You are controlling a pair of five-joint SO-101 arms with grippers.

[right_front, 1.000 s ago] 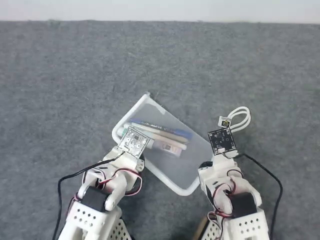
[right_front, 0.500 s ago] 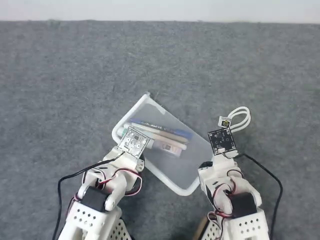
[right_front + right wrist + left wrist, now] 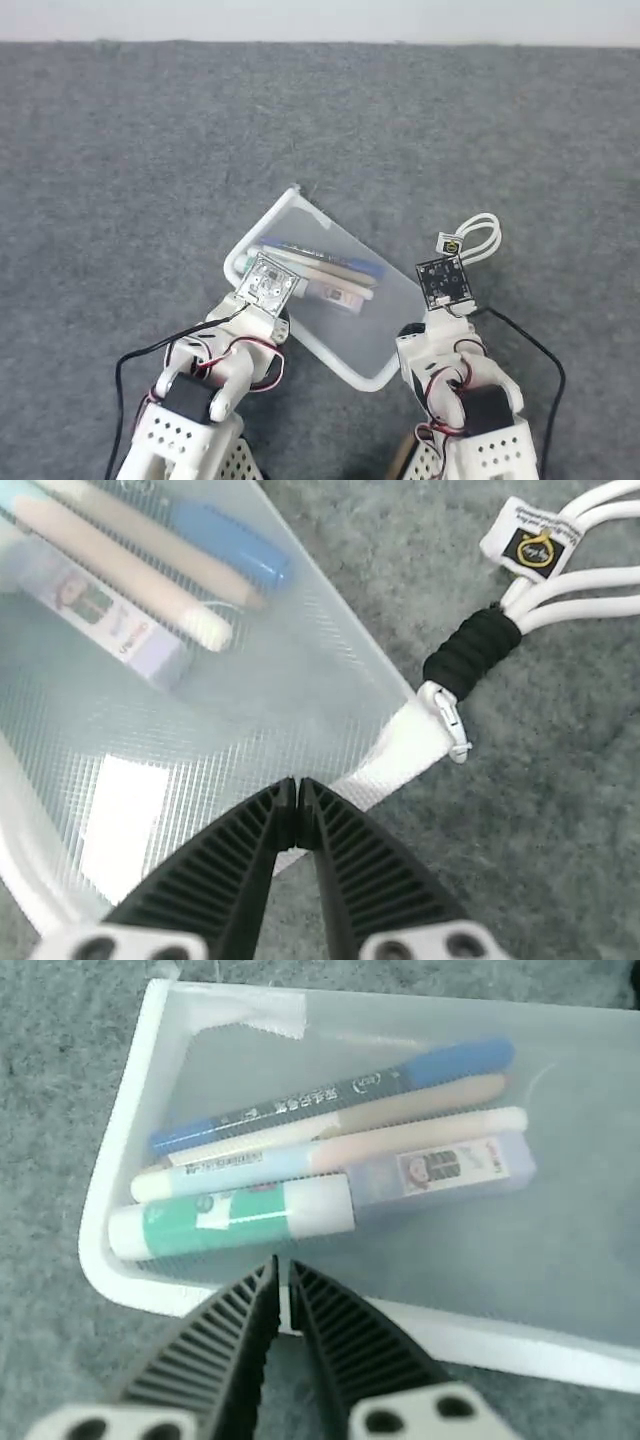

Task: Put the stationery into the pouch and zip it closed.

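Nearest to you, your left end effector [image 3: 280,1278] is closed above the white rim of the pouch [image 3: 340,335], on its near long edge close to the end where the stationery [image 3: 330,1160] is bunching up. A sliver of that rim is showing behind the ribbed fingers [image 3: 230,1320]. Your right end effector [image 3: 297,790] is likewise closed above the pouch, over the white band just short of the corner carrying the zip pull [image 3: 447,720]. Both arms are therefore poised over the pouch, one toward each end of it. The pouch is lying aslant, its long axis running from the left end effector's end across to the pull's end. The pens and the glue stick [image 3: 230,1222] are lying inside roughly along that axis, already within the walls. The pull is sitting just beyond the right end effector, off the pouch's corner, with its black cord [image 3: 472,648] and white loop [image 3: 482,235] trailing away from the pouch. I am judging the right arm to be the nearer one for any work on the zip, with the left anchoring. I cannot tell whether the zip is fully run home. Grey desk is stretching away past the pouch's far edge, giving you room to draw the loop outward.
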